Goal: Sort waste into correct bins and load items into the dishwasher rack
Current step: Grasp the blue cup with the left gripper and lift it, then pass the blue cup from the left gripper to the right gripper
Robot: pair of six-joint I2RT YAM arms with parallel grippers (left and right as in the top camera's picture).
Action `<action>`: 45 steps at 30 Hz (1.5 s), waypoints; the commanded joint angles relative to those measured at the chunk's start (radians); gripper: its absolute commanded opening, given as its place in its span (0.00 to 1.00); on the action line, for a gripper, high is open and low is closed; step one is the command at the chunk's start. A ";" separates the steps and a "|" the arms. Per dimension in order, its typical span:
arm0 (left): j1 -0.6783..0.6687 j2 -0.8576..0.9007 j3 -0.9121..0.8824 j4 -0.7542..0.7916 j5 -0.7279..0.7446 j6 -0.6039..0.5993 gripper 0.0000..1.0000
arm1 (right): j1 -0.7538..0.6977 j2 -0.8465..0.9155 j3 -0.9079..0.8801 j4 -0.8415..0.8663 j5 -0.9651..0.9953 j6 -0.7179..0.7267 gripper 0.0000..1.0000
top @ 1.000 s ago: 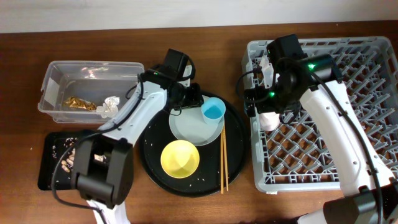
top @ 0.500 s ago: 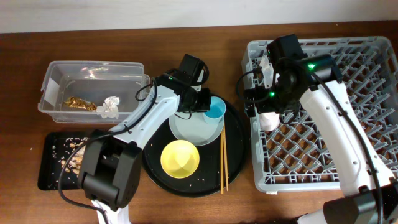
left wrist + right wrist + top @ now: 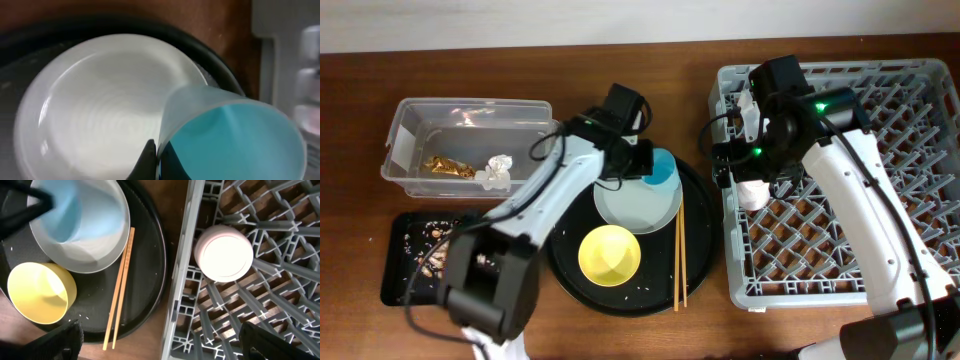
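My left gripper point(image 3: 157, 162) is shut on the rim of the small blue cup point(image 3: 235, 135), one finger inside and one outside, over the pale round plate point(image 3: 100, 100). From overhead the blue cup point(image 3: 663, 168) is at the plate's point(image 3: 638, 203) back right edge, beside the left gripper point(image 3: 645, 165). The yellow bowl point(image 3: 610, 254) and two wooden chopsticks point(image 3: 679, 258) lie on the round black tray point(image 3: 705, 230). My right gripper point(image 3: 160, 345) is open and empty above the dishwasher rack's point(image 3: 880, 250) left edge. The white-pink cup point(image 3: 223, 253) stands upside down in the rack.
The clear tub point(image 3: 410, 140) at back left holds the gold-brown wrapper point(image 3: 450, 166) and the white tissue point(image 3: 498, 168). The small black tray point(image 3: 395, 285) at front left holds food scraps point(image 3: 435, 255). A strip of bare wood separates the round tray from the rack.
My left gripper has shut on the blue cup's rim. The right arm has not moved.
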 commanded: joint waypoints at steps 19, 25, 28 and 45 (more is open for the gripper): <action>0.347 -0.356 0.065 -0.343 1.090 0.554 0.00 | -0.080 -0.023 0.022 -0.097 -1.221 -0.782 0.98; 0.347 -0.356 0.065 -0.271 1.179 0.553 0.00 | -0.079 -0.023 0.022 -0.179 -1.283 -0.962 0.98; 0.344 -0.356 0.065 -0.262 1.235 0.553 0.00 | -0.079 -0.023 0.022 -0.171 -1.293 -0.980 0.98; 0.290 -0.356 0.064 -0.243 1.136 0.554 0.01 | -0.037 -0.023 0.022 0.012 -1.415 -0.985 0.73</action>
